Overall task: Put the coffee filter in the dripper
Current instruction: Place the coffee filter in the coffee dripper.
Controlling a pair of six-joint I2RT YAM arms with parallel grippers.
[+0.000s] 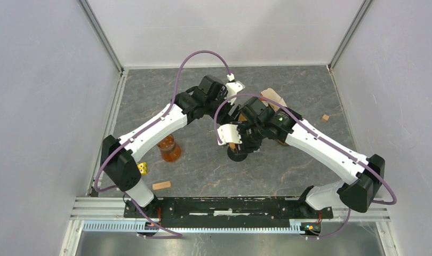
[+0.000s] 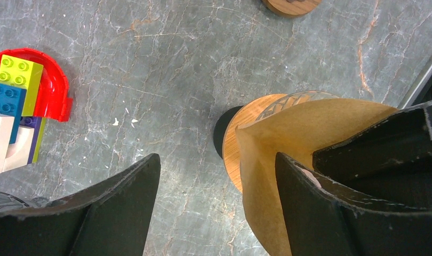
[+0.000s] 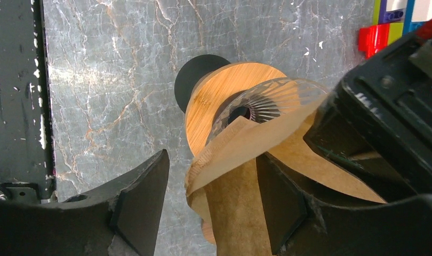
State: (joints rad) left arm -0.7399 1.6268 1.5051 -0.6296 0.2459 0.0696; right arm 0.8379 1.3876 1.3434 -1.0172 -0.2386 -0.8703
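From above, the right arm (image 1: 310, 140) covers the dripper (image 3: 216, 101) almost wholly. Only a black disc (image 1: 237, 156) shows under its wrist, and both grippers' fingertips are lost there. Between the fingers of the right gripper (image 3: 212, 160), the coffee filter (image 3: 240, 144) hides the dripper's near half and runs off the lower edge. Whether any finger presses it cannot be told. Left of the left gripper (image 2: 218, 157), a brick stack (image 2: 14, 106) is cut by the frame; ahead of it, a wooden disc (image 2: 291, 4) likewise.
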